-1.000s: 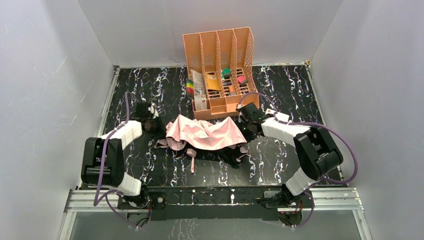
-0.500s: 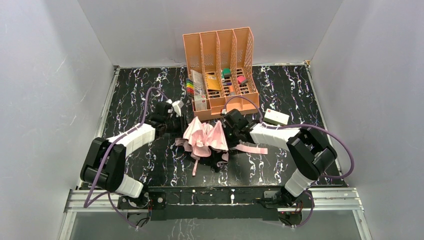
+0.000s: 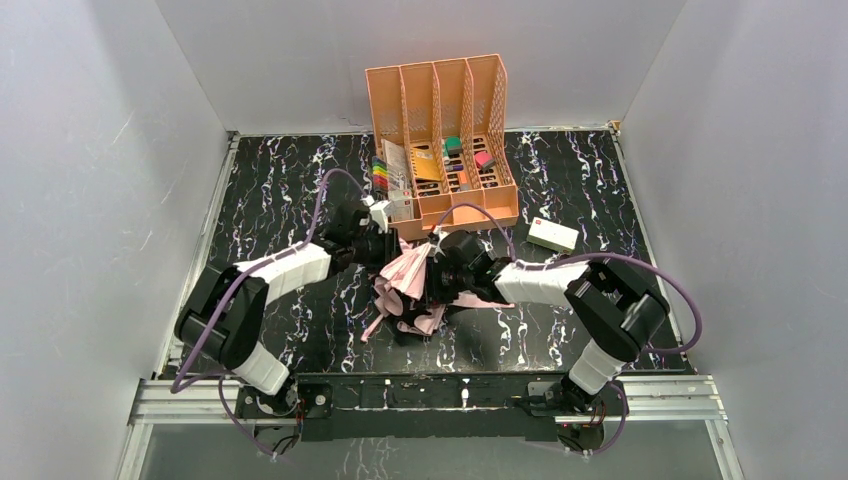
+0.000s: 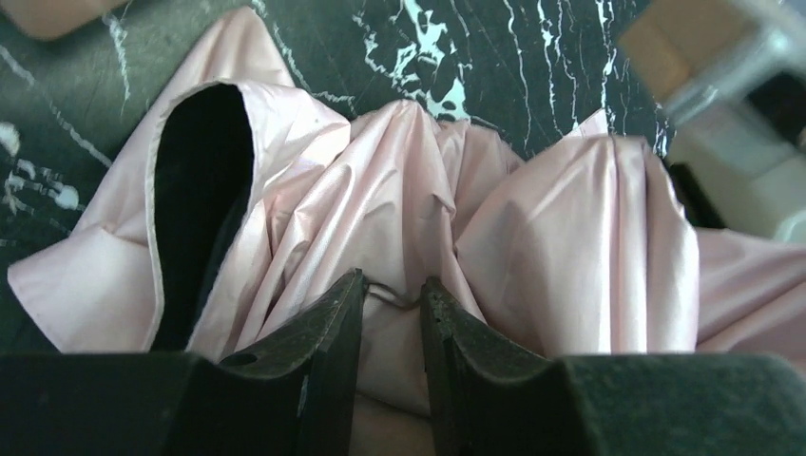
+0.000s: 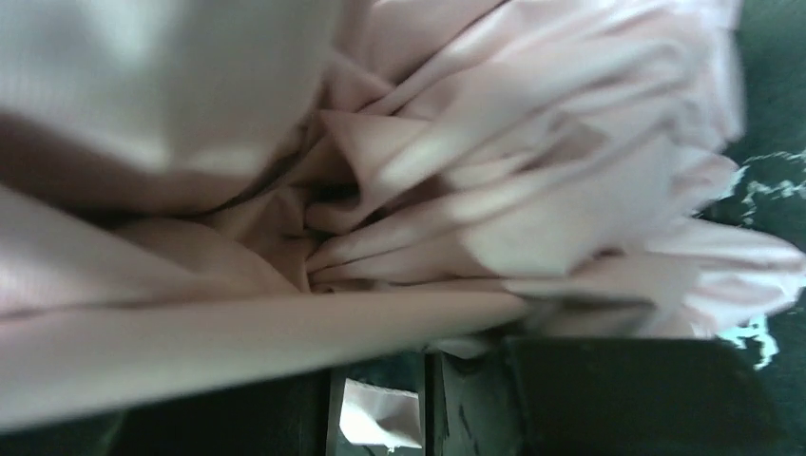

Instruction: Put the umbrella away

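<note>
The umbrella (image 3: pixel 408 287) lies on the black marbled table (image 3: pixel 270 190) in the middle of the top view, just below the orange desk organiser (image 3: pixel 440 140), crumpled into a narrow, tall bundle with pale pink folds uppermost and black lining showing underneath. The left gripper (image 3: pixel 386 246) presses in from the bundle's upper left and the right gripper (image 3: pixel 447 272) from its right, so the canopy is squeezed between them, probably to collapse the ribs and gather the cloth before it is wrapped. In the left wrist view the left gripper (image 4: pixel 391 302) has its jaws part open at the folds of pink fabric (image 4: pixel 532 228) with a thin dark line across the gap. The right wrist view is filled with blurred pink folds (image 5: pixel 532 180); I cannot tell whether those jaws grip anything. A second ago the canopy was stretched wide across the table with the grippers well apart at its two ends; since then both have swept inward and the cloth has bunched up between them.
</note>
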`<state>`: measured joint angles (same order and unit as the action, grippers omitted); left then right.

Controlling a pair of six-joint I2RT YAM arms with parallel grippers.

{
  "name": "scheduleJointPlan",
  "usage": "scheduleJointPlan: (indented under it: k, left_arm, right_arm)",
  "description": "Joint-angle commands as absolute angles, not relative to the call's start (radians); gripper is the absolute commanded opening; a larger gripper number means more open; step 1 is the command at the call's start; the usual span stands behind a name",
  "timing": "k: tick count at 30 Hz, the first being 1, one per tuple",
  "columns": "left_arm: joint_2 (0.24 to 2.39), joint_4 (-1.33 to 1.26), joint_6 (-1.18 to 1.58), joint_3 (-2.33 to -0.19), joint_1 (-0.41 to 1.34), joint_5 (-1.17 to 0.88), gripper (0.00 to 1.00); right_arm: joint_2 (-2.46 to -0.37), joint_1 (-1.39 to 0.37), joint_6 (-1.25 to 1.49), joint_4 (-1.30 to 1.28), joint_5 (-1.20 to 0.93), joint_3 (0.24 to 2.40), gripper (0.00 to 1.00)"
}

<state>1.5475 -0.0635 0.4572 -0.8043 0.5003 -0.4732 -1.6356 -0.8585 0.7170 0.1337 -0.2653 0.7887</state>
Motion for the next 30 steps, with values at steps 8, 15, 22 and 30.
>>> scheduleJointPlan:
  k: [8, 15, 22, 30]
  left_arm:
    - [1.64, 0.179, 0.241, -1.106, 0.524, -0.433, 0.44]
    - [1.553, 0.197, 0.226, -1.12, 0.473, -0.39, 0.56]
    - [1.421, 0.243, 0.242, -1.092, 0.436, -0.344, 0.61]
    - [1.233, 0.316, 0.288, -0.983, 0.434, -0.273, 0.65]
  right_arm:
    - [-1.297, -0.885, 0.584, -0.064, -0.14, 0.738, 0.49]
    - [-1.06, -0.884, 0.494, -0.409, 0.066, 0.765, 0.57]
    - [-1.078, -0.849, 0.444, -0.598, 0.225, 0.851, 0.69]
    - [-1.167, -0.749, 0.333, -0.543, 0.018, 0.838, 0.7]
